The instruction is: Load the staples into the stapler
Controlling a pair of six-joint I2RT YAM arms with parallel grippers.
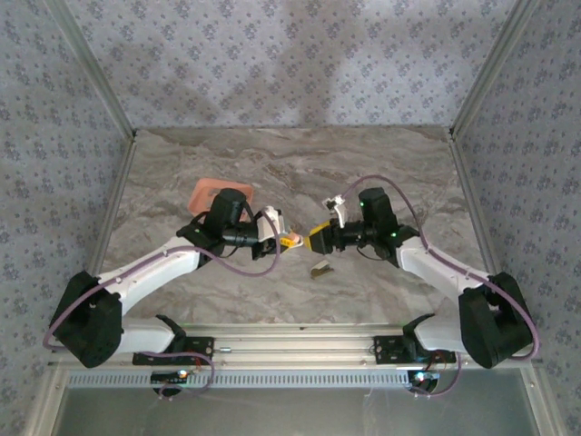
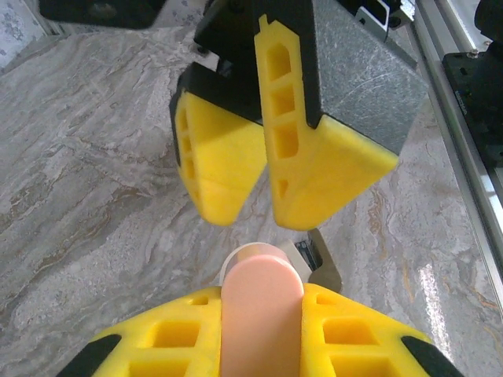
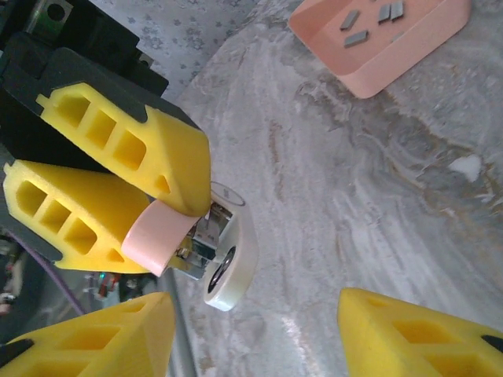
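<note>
Alignment matters most: our left pincer (image 2: pixel 263 305) pinches the pale pink-and-white mini stapler (image 3: pixel 165 236), long axis pointing at the right pincer (image 2: pixel 264 215), which stands spread just ahead. The tiny dark grey staples (image 3: pixel 355 37) lie in the salmon-orange square tray (image 3: pixel 393 64), behind the left pincer. We cannot see the stapler's channel clearly.

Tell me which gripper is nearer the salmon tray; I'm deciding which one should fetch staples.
Left. The left gripper, shut on the stapler, sits diagonally right of the tray; the right gripper, open, lies beyond the stapler, farther away.
</note>
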